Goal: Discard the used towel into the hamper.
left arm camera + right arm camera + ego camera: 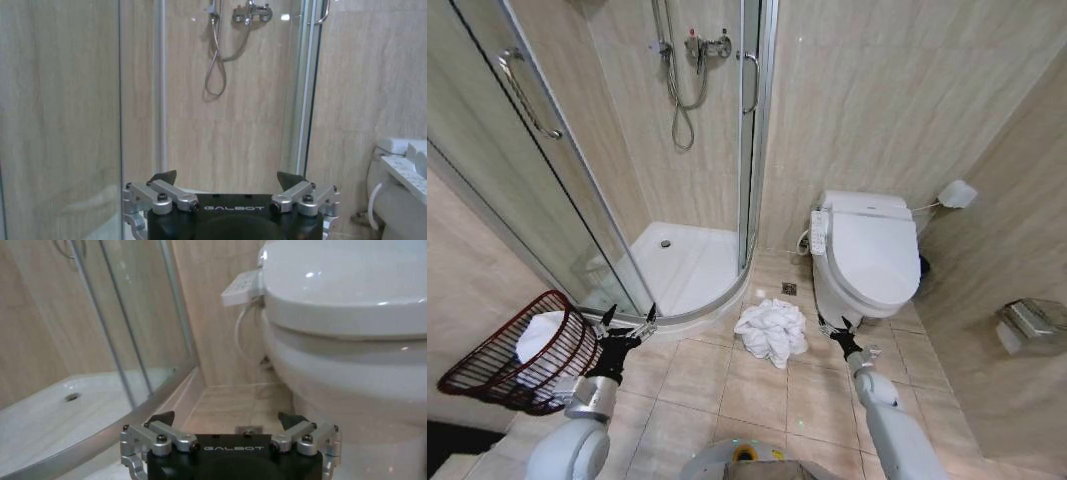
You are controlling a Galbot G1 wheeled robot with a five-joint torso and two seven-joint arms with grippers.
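The used towel is a crumpled white heap on the beige floor tiles, between the shower tray and the toilet base. The hamper, a dark reddish-brown open-weave basket, leans tilted at the far left by the wall, and a white cloth lies inside it. My left gripper is open and empty just right of the hamper's rim, facing the shower glass. On the other side of the towel, my right gripper is open and empty, close to the toilet base.
A curved glass shower enclosure with a raised white tray fills the left and centre. The white toilet stands at the right. A floor drain sits behind the towel. A metal paper holder hangs on the right wall.
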